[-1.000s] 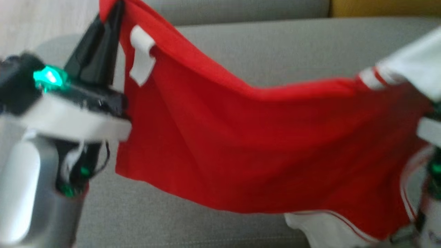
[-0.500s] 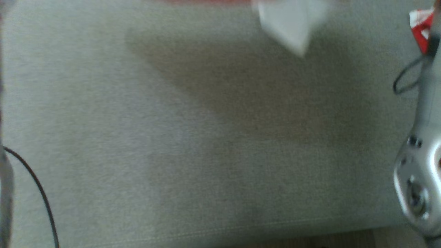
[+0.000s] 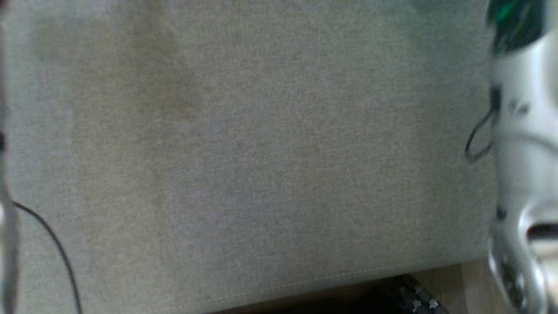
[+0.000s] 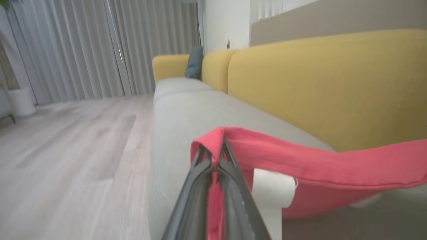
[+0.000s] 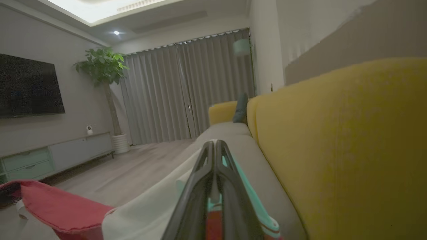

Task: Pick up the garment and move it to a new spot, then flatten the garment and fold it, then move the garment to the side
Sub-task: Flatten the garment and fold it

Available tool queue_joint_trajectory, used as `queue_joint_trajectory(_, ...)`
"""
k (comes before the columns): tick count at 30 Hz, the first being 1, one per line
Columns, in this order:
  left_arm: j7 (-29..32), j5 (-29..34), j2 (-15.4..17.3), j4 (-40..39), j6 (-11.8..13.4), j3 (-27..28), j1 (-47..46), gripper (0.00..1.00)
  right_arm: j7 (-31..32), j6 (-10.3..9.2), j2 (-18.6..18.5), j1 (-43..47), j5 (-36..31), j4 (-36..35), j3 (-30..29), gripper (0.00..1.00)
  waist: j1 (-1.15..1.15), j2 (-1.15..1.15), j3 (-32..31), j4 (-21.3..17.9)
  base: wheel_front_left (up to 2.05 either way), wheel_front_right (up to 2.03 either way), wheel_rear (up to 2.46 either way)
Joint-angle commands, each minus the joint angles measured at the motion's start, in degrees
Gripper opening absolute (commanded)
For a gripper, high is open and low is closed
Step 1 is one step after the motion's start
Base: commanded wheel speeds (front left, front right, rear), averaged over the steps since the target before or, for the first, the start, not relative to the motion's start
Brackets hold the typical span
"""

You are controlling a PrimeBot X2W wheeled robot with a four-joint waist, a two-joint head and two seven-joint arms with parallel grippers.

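The garment (image 4: 300, 163) is red with a white label (image 4: 272, 191) and hangs in the air above the grey sofa seat (image 4: 186, 113). My left gripper (image 4: 216, 148) is shut on a folded red corner of it, and the cloth stretches away to the right of that view. My right gripper (image 5: 215, 144) is shut on the garment's other end, where white, teal and red cloth (image 5: 146, 213) bunches around the fingers. The red part (image 5: 56, 206) sags at the lower left of the right wrist view. In the head view my pale right forearm (image 3: 523, 152) is blurred at the right edge.
The grey seat cushion (image 3: 261, 152) spreads below, with its front seam and wooden floor (image 3: 471, 279) near the bottom. A yellow backrest (image 4: 333, 86) runs behind the seat, with a teal cushion (image 4: 194, 62) at the far end. Curtains (image 5: 186, 90), a potted plant (image 5: 103, 66) and a TV (image 5: 28, 86) stand across the room.
The head camera has swung down, so the held red garment has left its picture and bare seat shows instead. Both grippers remain shut.
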Motion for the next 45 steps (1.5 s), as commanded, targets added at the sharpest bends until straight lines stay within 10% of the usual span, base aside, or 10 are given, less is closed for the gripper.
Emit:
queue_joint_trajectory(1, -0.6, -0.78, 1.79, -1.56, -0.02, 1.89, 0.88, 0.0, -0.27, 0.37, 1.12, 2.38, 0.36, -3.4, 0.88, 0.0, -0.02, 0.0, 0.76, 0.49, 0.0, 0.0, 0.0)
queue_joint_trajectory(45, -0.68, -5.92, -11.48, -38.32, 1.75, 10.46, 78.76, 0.0, 2.76, 0.37, 1.13, 72.98, 0.62, -31.4, -3.77, 0.0, -0.02, 0.0, -28.01, 2.07, 0.0, 0.0, 0.0)
